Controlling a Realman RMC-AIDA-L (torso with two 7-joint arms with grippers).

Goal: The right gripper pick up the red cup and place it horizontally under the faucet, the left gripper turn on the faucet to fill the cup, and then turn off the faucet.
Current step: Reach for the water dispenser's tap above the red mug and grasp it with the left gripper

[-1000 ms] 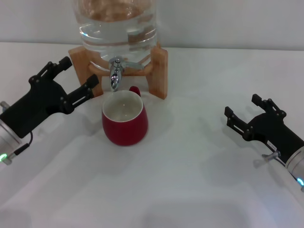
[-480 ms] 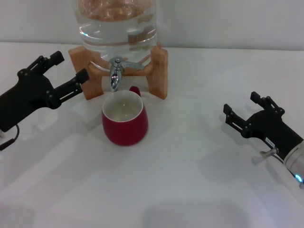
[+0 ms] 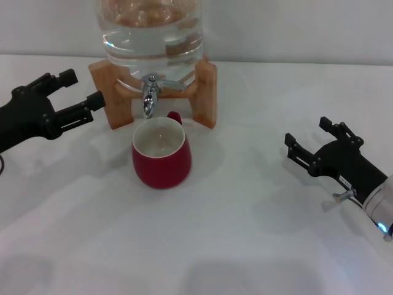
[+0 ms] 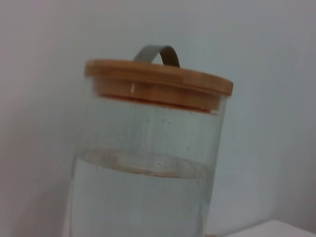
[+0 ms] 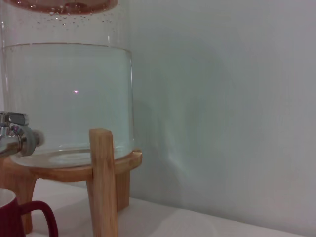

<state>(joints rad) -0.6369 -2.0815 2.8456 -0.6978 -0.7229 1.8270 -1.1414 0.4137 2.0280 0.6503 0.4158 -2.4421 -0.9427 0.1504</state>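
Observation:
The red cup (image 3: pixel 161 155) stands upright on the white table, its cream inside facing up, directly below the spout of the chrome faucet (image 3: pixel 149 92). My left gripper (image 3: pixel 83 88) hovers open to the left of the wooden stand, apart from the faucet, holding nothing. My right gripper (image 3: pixel 307 131) is open and empty far to the right of the cup. In the right wrist view, the faucet (image 5: pixel 15 136) shows at the edge, with the cup's handle (image 5: pixel 37 217) beneath it.
The clear water jar (image 3: pixel 150 31) rests on a wooden stand (image 3: pixel 207 92) at the back centre. The left wrist view shows the jar (image 4: pixel 148 192) and its wooden lid (image 4: pixel 158 81). The white table (image 3: pixel 245 233) spreads out in front.
My left gripper has drawn back to the left, away from the faucet and the stand. The right gripper has crept slightly forward and left. The cup has not moved.

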